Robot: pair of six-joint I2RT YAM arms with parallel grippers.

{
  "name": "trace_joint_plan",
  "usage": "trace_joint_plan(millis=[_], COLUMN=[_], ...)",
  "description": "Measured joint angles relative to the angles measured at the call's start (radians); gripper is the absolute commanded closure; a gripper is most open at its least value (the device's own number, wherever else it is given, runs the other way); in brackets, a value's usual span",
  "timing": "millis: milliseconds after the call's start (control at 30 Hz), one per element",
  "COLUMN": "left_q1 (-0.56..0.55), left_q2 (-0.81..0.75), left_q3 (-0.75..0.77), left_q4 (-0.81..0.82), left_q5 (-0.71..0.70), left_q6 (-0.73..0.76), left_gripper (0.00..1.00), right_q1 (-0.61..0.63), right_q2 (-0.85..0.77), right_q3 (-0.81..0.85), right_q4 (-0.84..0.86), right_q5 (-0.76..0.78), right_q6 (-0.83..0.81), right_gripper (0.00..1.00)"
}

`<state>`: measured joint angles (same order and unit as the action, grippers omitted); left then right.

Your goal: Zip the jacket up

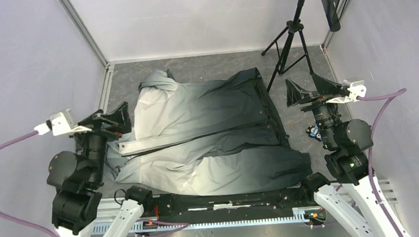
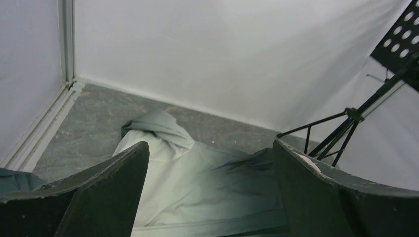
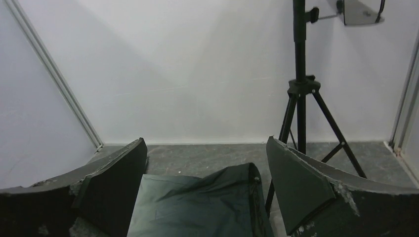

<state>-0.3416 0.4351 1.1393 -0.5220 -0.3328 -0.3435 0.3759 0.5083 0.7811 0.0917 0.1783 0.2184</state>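
jacket (image 1: 208,135): flat on counter (image 1: 209,68), frame centre
left gripper (image 1: 119,120): spread wide, empty, frame left
right gripper (image 1: 310,92): spread wide, empty, frame right

jacket (image 1: 208,132) spread across the dark grey counter (image 1: 203,66), pale grey on the left, near black on the right; long front zipper (image 1: 197,137) from left to right across its middle, pale strip (image 1: 134,147) at the left end. left tool (image 1: 119,125) wide open just beside that pale end. right tool (image 1: 309,91) wide open too, clear of the jacket's right edge, near a black tripod (image 1: 293,34) at the back
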Motion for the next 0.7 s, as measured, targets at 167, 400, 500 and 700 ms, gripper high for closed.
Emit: trace_joint_plan(millis=[167,400,500,700], left_q1=[0.0,0.0,0.0,0.0], left_q2=[0.079,0.124,0.132,0.193], left_q3=[-0.002,-0.108,-0.153,-0.22], left_q4=[-0.055,-0.075,-0.074,-0.074], left_q5=[0.049,0.18,0.221,0.316], left_q6=[0.0,-0.031,-0.064,-0.114], left_gripper=[0.0,0.0,0.0,0.0], right_q1=[0.0,0.0,0.0,0.001], right_q2=[0.015,0.135,0.122,0.124], right_q3=[-0.052,-0.124,-0.212,-0.285], right_q4=[-0.008,-0.1,-0.096,-0.063], right_q5=[0.01,0.049,0.003,-0.18], right_q6=[0.052,0.184,0.203,0.196], right_gripper=[0.03,0.03,0.03,0.03])
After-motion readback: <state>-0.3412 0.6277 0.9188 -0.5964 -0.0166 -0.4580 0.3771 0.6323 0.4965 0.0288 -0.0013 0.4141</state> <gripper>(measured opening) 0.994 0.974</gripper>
